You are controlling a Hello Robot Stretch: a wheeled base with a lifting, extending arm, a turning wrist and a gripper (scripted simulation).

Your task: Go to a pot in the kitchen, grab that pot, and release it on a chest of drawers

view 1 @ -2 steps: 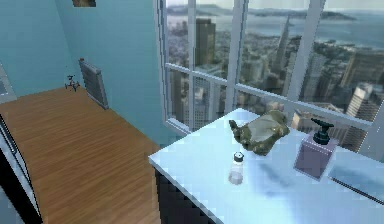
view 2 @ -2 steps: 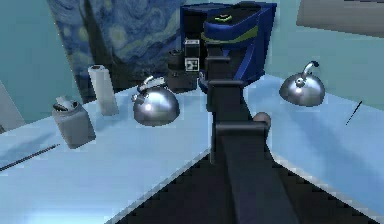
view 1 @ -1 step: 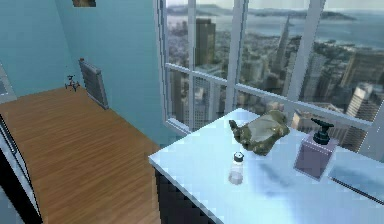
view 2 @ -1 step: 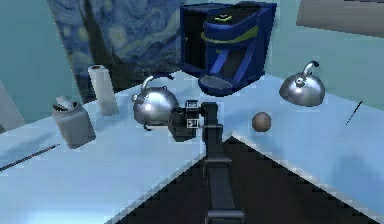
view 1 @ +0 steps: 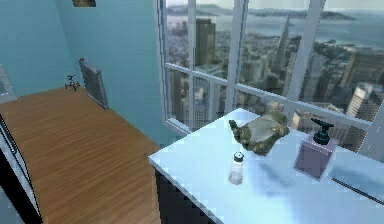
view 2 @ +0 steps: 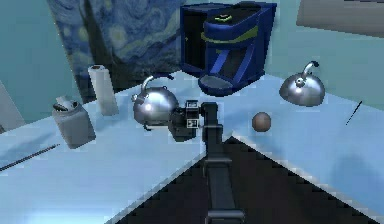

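A rounded silver vessel with a dark arched handle (view 2: 147, 102) stands on the pale blue counter (view 2: 90, 175) in the arm side view; it looks like a kettle. The dark arm (view 2: 220, 180) rises from the bottom edge, and the gripper (view 2: 168, 119) sits right at this vessel's near side. I cannot tell whether the gripper holds anything or touches the vessel. A second silver kettle-like vessel (view 2: 303, 89) stands farther toward that view's right.
A blue coffee machine (view 2: 228, 45), paper towel roll (view 2: 100, 90), grey canister (view 2: 73, 123) and small brown ball (view 2: 261, 121) share the counter. The forward view shows a counter corner (view 1: 200, 165) with a shaker (view 1: 237, 168), crumpled greenish lump (view 1: 258, 131) and purple dispenser (view 1: 318, 152), by tall windows; wooden floor (view 1: 80, 150) lies left.
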